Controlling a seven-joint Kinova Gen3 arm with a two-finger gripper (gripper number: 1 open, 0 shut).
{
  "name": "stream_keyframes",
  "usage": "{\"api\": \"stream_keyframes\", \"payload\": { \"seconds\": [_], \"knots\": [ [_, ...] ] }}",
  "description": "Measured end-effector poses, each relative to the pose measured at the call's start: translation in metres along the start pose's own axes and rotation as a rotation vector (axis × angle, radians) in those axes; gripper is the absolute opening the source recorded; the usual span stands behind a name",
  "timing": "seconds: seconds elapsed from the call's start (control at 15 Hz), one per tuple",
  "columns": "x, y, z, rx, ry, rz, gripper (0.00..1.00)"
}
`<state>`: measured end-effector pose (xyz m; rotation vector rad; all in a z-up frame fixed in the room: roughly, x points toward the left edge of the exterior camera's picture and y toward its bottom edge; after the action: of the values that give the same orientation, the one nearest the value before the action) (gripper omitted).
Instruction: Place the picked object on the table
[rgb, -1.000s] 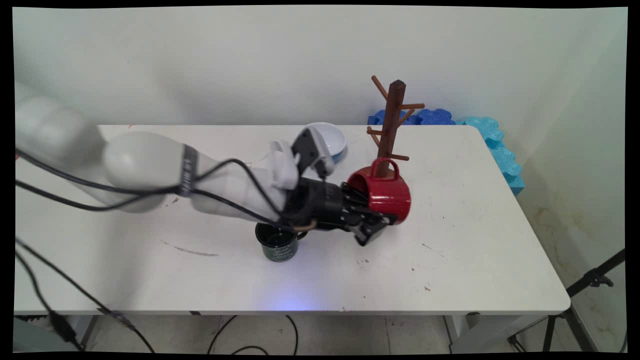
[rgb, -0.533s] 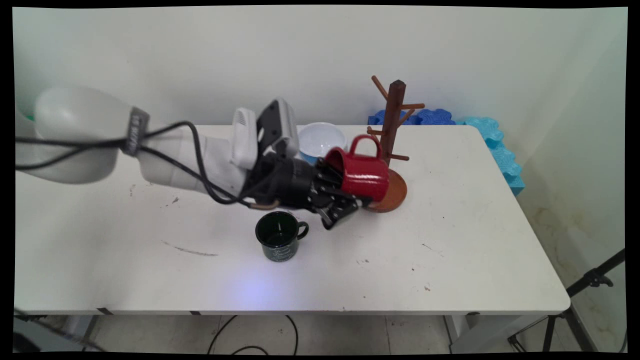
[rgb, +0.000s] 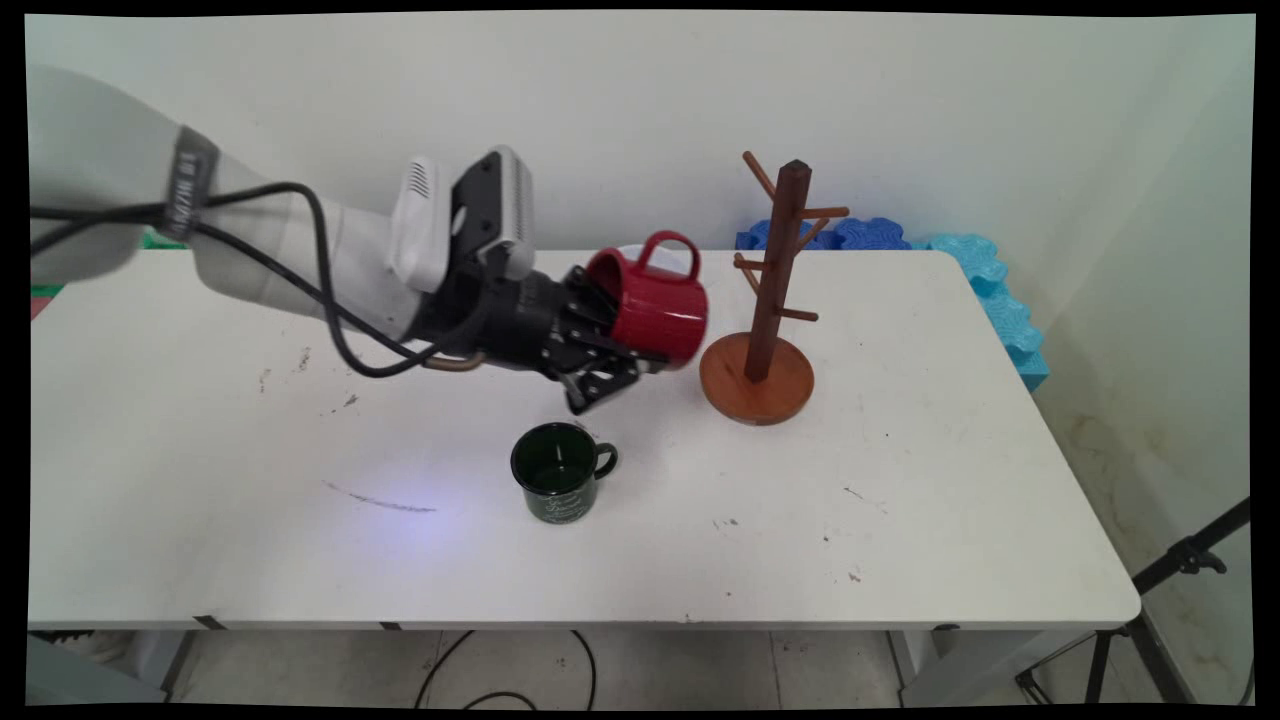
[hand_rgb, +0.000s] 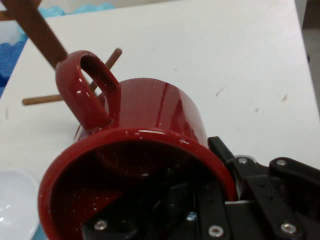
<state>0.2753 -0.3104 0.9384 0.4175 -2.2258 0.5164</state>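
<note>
Red enamel mug (rgb: 655, 308) rides on its side above the table (rgb: 980, 480), handle up, mouth toward the wrist; the gripper (rgb: 605, 345) is clamped on its rim, one finger inside, one outside. It hangs toward the far edge, just beside the wooden mug tree (rgb: 775, 290). Its visible interior looks empty. A dark green mug (rgb: 558, 484) stands upright nearer the front edge, contents unclear.

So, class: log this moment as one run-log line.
pincer: shut on red mug, held sideways above table | right: mug tree | below: green mug
</note>
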Motion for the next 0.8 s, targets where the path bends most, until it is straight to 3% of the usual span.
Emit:
{"api": "stream_keyframes", "payload": {
  "seconds": [0.27, 0.8],
  "knots": [
    [-0.005, -0.012, -0.015, 0.016, -0.092, 0.097, 0.00],
    [-0.022, -0.040, -0.022, 0.052, -0.328, 0.288, 0.00]
  ]
}}
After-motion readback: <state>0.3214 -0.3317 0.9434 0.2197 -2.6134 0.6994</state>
